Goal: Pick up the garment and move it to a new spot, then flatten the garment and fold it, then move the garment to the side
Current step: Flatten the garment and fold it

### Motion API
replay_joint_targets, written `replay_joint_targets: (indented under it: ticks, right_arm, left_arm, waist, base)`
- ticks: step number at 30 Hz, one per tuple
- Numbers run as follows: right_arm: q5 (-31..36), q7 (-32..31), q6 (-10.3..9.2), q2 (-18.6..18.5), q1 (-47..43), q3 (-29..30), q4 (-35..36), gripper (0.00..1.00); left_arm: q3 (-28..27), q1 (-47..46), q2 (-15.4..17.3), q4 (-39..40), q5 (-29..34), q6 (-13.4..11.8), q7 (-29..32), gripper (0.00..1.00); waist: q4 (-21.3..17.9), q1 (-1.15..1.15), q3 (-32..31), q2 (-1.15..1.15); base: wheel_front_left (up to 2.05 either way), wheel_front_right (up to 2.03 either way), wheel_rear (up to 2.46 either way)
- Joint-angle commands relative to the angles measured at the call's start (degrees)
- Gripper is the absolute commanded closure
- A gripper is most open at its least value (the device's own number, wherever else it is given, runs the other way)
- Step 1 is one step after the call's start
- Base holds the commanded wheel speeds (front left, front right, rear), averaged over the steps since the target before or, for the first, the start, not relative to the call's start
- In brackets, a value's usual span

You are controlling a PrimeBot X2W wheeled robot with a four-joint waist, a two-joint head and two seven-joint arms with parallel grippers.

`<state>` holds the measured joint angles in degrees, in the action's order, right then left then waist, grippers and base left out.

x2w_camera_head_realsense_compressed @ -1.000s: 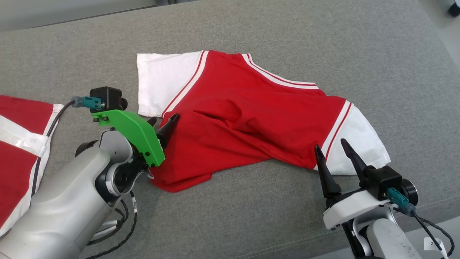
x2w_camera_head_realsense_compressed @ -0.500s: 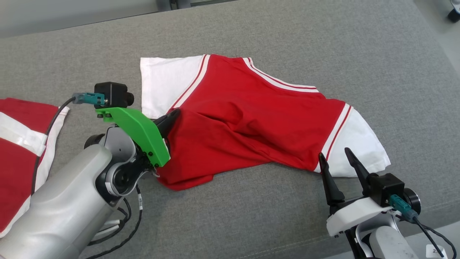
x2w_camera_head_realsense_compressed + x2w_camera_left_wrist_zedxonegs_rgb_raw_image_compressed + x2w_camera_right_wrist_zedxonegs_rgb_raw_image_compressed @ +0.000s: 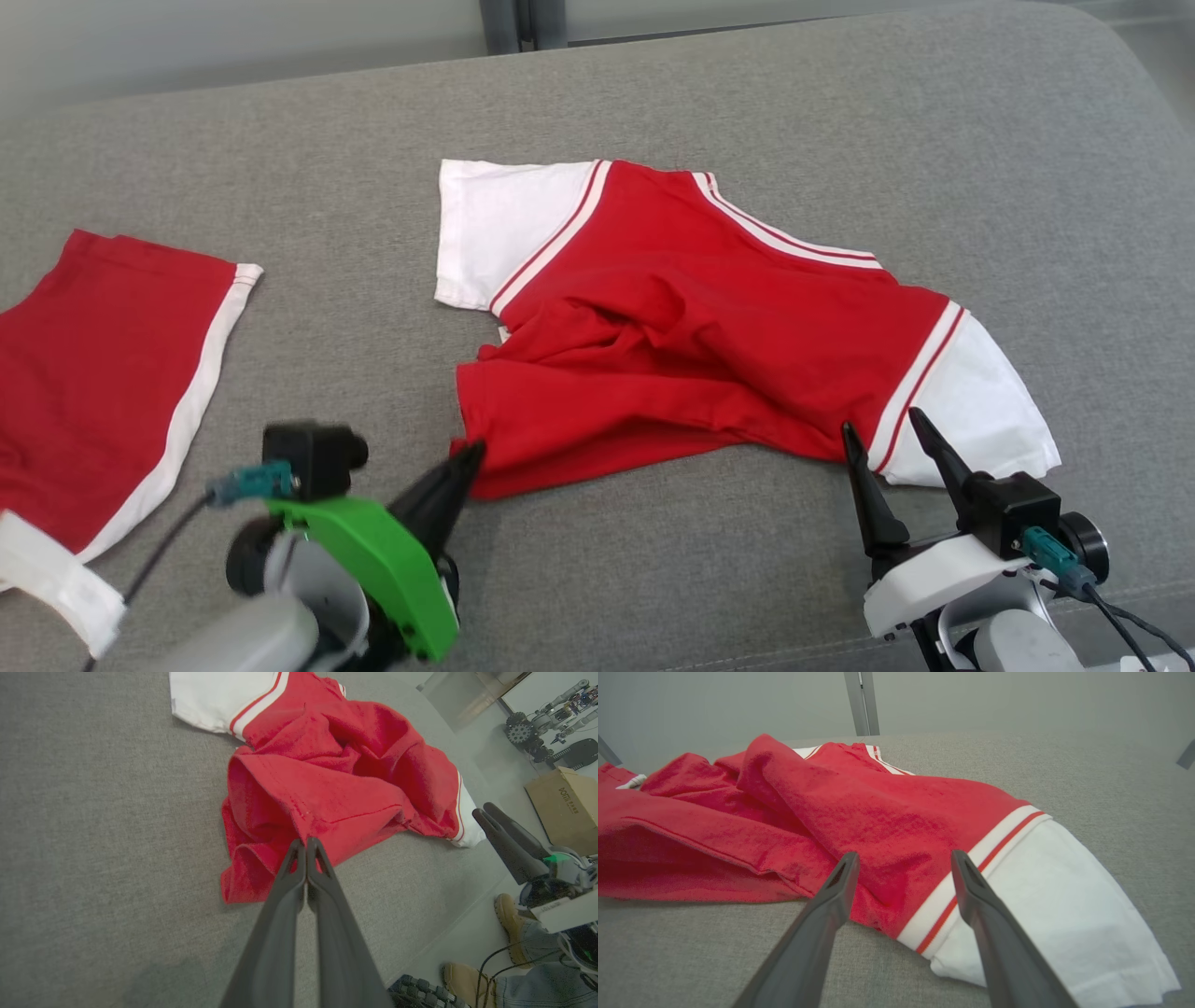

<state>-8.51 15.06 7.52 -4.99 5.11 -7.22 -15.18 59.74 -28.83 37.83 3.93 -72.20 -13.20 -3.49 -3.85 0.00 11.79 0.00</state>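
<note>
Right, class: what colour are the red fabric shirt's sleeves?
The shirt has white sleeves with red-striped trim; clearest in the right wrist view.

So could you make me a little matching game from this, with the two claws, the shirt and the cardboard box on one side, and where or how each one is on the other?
Things:
1. left claw
2. right claw
3. shirt
4. cardboard box

Place or state:
A. open, beside a white sleeve
B. lying rumpled on the grey cushion
C. on the floor, off the cushion
D. shut, pinching a red hem

Pairs: 1-D, 2-A, 3-B, 4-C.
</note>
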Motion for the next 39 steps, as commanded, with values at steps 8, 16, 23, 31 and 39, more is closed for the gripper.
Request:
replay_joint_targets:
  ticks: [8, 16, 23, 31, 39]
  right_arm:
    - [0.12, 0.18, -0.06, -1.09, -0.03, -1.02, -0.50, 0.00]
    - [0.11, 0.18, -0.06, -1.41, 0.78, -1.87, -0.79, 0.00]
    - [-0.16, 0.18, -0.06, -1.55, 0.31, -2.08, -1.00, 0.00]
    - [0.23, 0.18, -0.06, -1.35, 0.11, -2.65, -0.41, 0.00]
    - [1.28, 0.18, -0.06, -2.49, 1.17, -1.54, 5.59, 0.00]
  left_arm:
    - [4.76, 9.20, -4.19, -4.45, -2.06, 1.39, -1.34, 1.00]
    - [3.21, 10.40, -7.18, -15.27, -2.76, 1.96, -5.45, 1.00]
    - [1.01, 9.55, -6.55, -19.73, -3.70, 3.43, -7.45, 1.00]
    - [0.53, 11.58, -6.38, -17.85, -3.17, 3.83, -9.11, 0.39]
    - [-5.96, 15.46, -4.10, -9.79, 1.19, 1.79, -11.72, 0.00]
  waist:
    - [4.48, 0.00, -0.94, 0.00]
    - [5.03, 0.00, -1.61, 0.00]
    - [5.04, 0.00, -2.41, 0.00]
    - [4.20, 0.00, -2.43, 0.00]
    - [3.10, 0.00, -3.18, 0.00]
  base:
    - [0.00, 0.00, 0.00]
    - [0.00, 0.00, 0.00]
    - [0.00, 0.00, 0.00]
    - [0.00, 0.00, 0.00]
    - [0.00, 0.00, 0.00]
